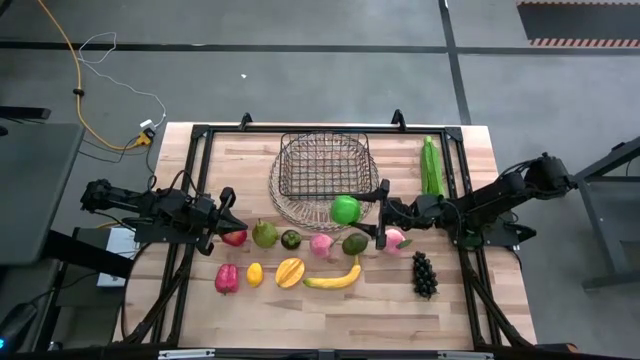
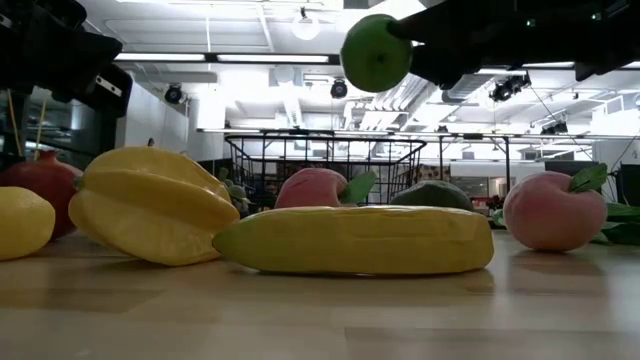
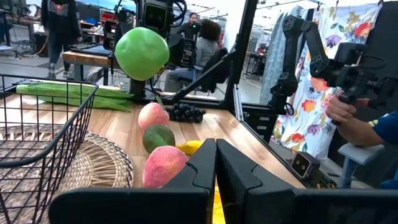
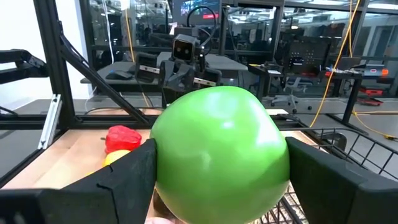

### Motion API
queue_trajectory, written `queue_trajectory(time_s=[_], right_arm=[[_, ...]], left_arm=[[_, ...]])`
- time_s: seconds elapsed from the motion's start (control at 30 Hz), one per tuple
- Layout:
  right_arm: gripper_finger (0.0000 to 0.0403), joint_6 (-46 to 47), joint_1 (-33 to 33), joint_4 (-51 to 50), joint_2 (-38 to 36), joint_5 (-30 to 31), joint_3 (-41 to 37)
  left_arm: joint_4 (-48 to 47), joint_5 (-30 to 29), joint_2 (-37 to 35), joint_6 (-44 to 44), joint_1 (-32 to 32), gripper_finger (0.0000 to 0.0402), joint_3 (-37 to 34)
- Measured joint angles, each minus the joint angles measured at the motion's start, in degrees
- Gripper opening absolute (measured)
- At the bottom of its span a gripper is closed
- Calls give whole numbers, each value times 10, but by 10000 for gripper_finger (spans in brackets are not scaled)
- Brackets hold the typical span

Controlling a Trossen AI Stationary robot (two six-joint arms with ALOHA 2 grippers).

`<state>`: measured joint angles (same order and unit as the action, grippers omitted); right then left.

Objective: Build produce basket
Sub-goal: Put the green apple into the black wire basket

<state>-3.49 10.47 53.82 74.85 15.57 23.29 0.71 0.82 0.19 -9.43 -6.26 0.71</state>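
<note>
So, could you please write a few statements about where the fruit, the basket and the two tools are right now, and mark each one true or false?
1. The right tool holds a green apple. True.
2. The apple rests on the table. False: in the low view it hangs in the air, well above the banana.
3. The left tool is wide open. False: its fingers are shut.
4. The basket holds several fruits. False: no fruit lies in it; the apple is at its near rim.
5. The grapes lie on the right side of the table, outside the basket. True.
</note>
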Motion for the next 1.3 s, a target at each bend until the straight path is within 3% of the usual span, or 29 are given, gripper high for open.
queue_trajectory(time_s=[0.33, 0.57, 0.93, 1.17, 1.3], right_arm=[[301, -6, -24, 3, 0, -24, 0], [301, -4, -35, -2, 0, -25, 0], [301, 7, -34, -4, 0, -41, 0], [301, 7, -34, 1, 0, -41, 0], [301, 7, -34, 1, 0, -41, 0]], left_arm=[[0, 0, 0, 0, 0, 0, 0], [29, -4, 0, 59, 0, 0, 0], [206, -34, 13, 36, 0, 0, 0], [207, -168, 106, -22, 0, 0, 0], [266, -191, 159, -49, 0, 0, 1]])
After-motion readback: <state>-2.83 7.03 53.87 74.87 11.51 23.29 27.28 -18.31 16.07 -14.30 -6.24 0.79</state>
